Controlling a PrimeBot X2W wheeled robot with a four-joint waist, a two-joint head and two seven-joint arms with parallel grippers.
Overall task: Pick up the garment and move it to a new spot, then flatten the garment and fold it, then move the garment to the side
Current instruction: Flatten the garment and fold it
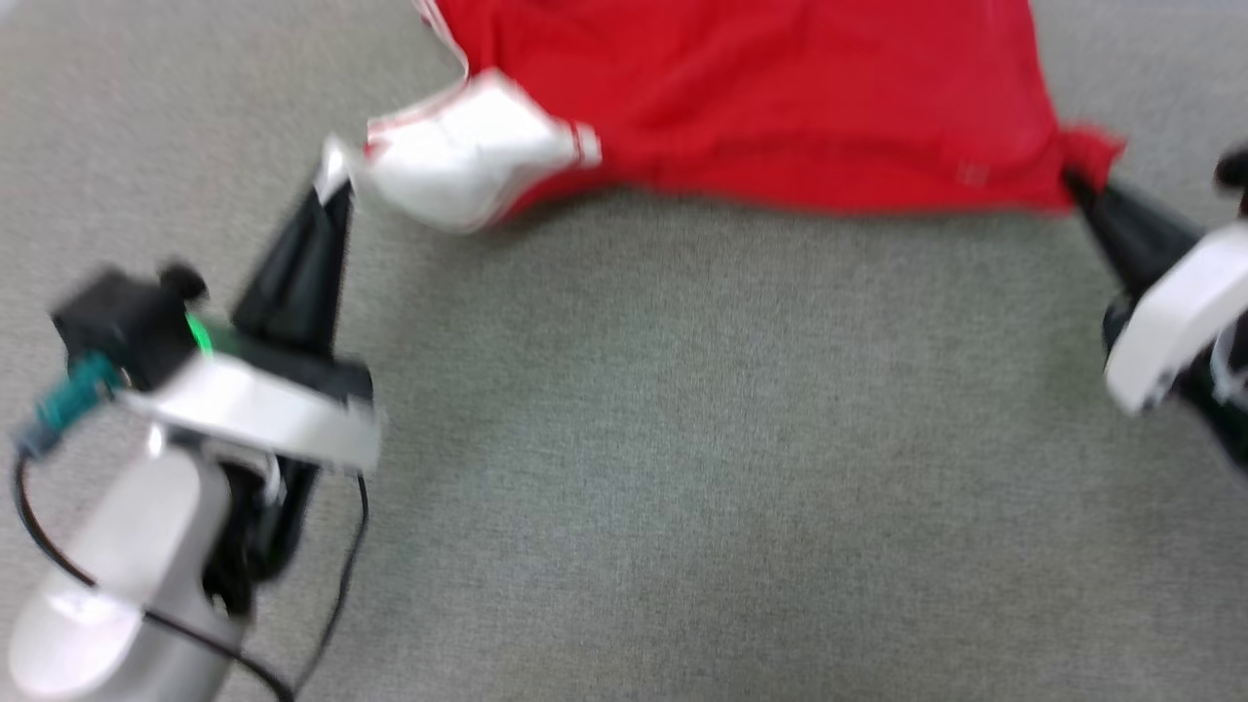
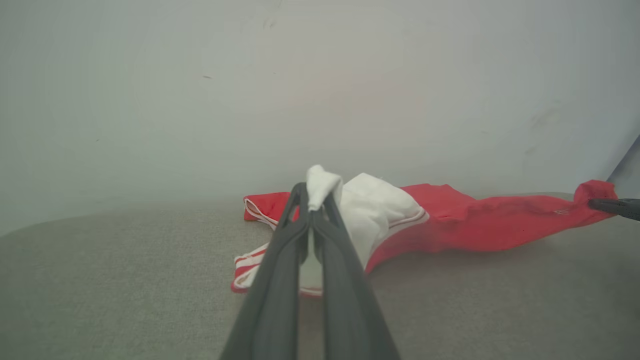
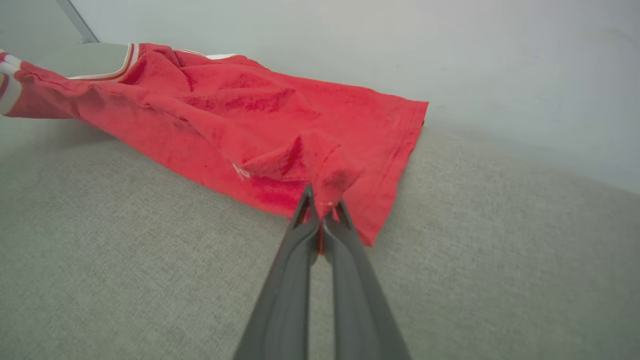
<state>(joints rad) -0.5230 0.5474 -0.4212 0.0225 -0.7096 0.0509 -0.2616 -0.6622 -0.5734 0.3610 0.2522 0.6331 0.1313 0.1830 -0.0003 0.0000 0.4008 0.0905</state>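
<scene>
The garment (image 1: 770,97), a bright red jersey with white sleeves and striped trim, lies spread across the top of the head view on the grey cloth surface (image 1: 682,439). My left gripper (image 1: 334,185) is shut on the white sleeve's tip (image 2: 320,182), its dark fingers (image 2: 290,270) pinching the cloth. At the far right, my right gripper (image 1: 1077,180) is shut on a bunched red corner of the hem (image 3: 327,172). In the left wrist view the garment (image 2: 475,220) stretches rightward to the other gripper (image 2: 607,204). The chest lettering is hidden.
A pale wall (image 2: 320,90) rises behind the grey surface (image 3: 150,280). A black cable (image 1: 58,561) loops off my left wrist at the lower left. Wide grey cloth lies in front of the garment.
</scene>
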